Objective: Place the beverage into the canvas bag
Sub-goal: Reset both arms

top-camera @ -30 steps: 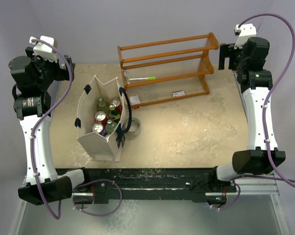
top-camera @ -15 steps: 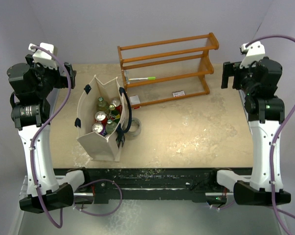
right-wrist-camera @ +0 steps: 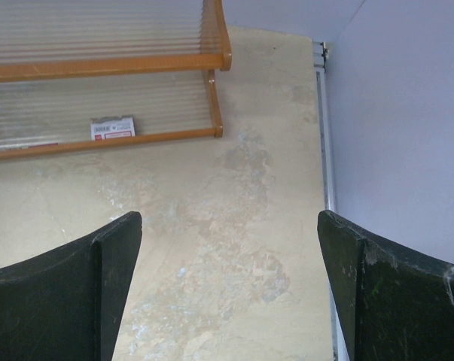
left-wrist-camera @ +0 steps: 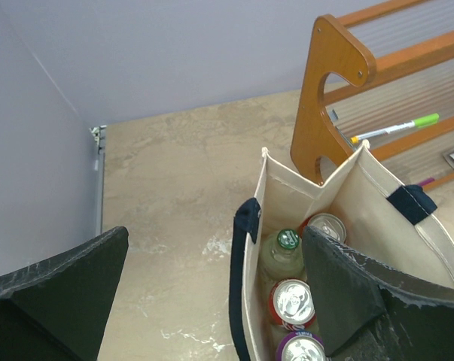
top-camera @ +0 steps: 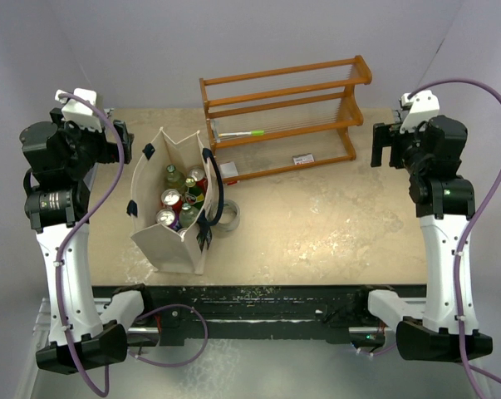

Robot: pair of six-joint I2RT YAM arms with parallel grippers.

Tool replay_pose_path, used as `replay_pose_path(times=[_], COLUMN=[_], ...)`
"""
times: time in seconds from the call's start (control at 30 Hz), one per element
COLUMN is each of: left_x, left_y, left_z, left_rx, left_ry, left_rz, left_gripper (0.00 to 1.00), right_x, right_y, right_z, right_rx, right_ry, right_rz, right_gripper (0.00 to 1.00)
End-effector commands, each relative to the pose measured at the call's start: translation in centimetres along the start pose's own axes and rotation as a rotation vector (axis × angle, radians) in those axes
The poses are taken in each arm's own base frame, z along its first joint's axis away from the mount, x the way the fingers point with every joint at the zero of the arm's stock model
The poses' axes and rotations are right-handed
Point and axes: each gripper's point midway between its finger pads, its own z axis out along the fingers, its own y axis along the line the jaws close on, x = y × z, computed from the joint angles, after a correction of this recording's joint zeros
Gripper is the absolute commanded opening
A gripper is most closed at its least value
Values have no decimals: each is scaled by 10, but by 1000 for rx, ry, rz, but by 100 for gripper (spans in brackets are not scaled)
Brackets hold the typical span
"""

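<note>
Canvas bag (top-camera: 169,248) holds cans (top-camera: 169,199), seemingly bottles (top-camera: 174,175).

A wooden rack (top-camera: 352,123) holds a green pen (top-camera: 240,134) and a small card (top-camera: 303,159).

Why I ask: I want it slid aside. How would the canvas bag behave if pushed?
The canvas bag probably slides rather than tips: it stands boxy and holds several cans, so likely heavy. Its cloth walls look soft; a high push may dent them. The navy handles droop, likely floppy.
</note>
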Motion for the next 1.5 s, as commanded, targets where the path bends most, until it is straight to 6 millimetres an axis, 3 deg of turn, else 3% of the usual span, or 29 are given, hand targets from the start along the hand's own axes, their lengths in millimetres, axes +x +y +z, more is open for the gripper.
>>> replay_pose_path(times=[0.0,0.33,0.6,0.9,1.47], left_x=[-3,16,7,8,11], left_y=[-10,-13,-22,-35,-32], left_z=[-2,4,4,1,-7], left_rx=[41,64,84,122,89], left_ry=[-42,-37,-73,-99,-143], left_rz=[-28,-5,63,60,107], left_gripper=[99,99,99,99,99], right_x=[-9,-8,9,7,16], right_y=[-5,-5,-10,-18,-20], right_z=[-1,-9,-19,-40,-40], right_rx=[39,57,105,142,158], right_ry=[-67,-127,-139,-188,-169], right_rz=[18,65,68,52,43], right_gripper=[100,100,100,100,100])
